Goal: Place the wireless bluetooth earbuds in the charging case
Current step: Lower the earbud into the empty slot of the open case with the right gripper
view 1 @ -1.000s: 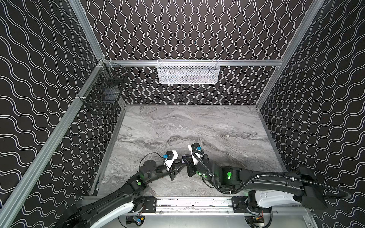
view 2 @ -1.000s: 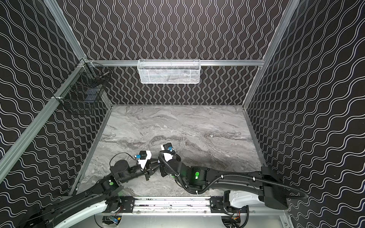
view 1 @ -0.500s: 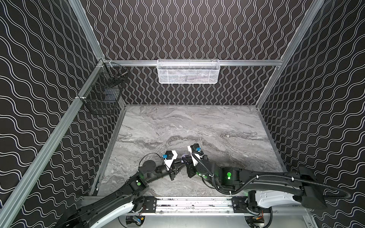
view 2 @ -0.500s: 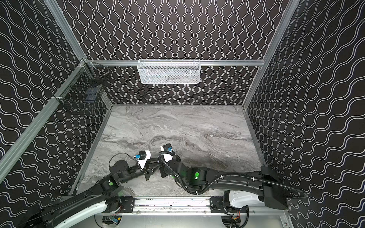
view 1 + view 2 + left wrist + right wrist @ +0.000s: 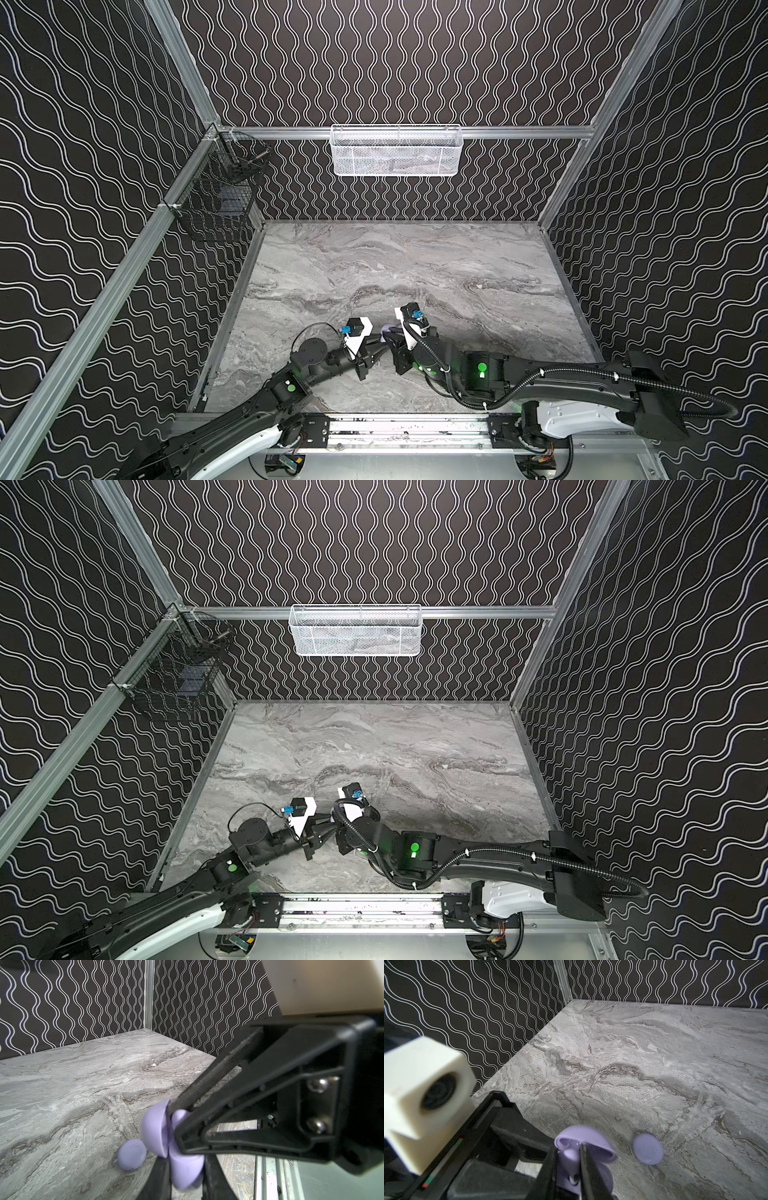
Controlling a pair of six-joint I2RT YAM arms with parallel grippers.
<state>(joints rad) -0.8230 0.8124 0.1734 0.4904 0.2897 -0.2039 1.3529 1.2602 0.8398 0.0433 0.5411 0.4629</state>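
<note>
In both top views the 2 grippers met near 6 o'clock of the marble table (image 5: 415, 266). The left gripper (image 5: 174, 1120) was clamped tight on the rim of the open lavender charging case (image 5: 154, 1130). The right gripper (image 5: 569, 1149) had its fingers (image 5: 588, 1169) narrowly apart on both sides of 1 earbud (image 5: 569, 1156) at the mouth of that case; whether they pressed on it could not be told. A 2nd, closed case (image 5: 648, 1151) lay on the table nearby, not touching.
</note>
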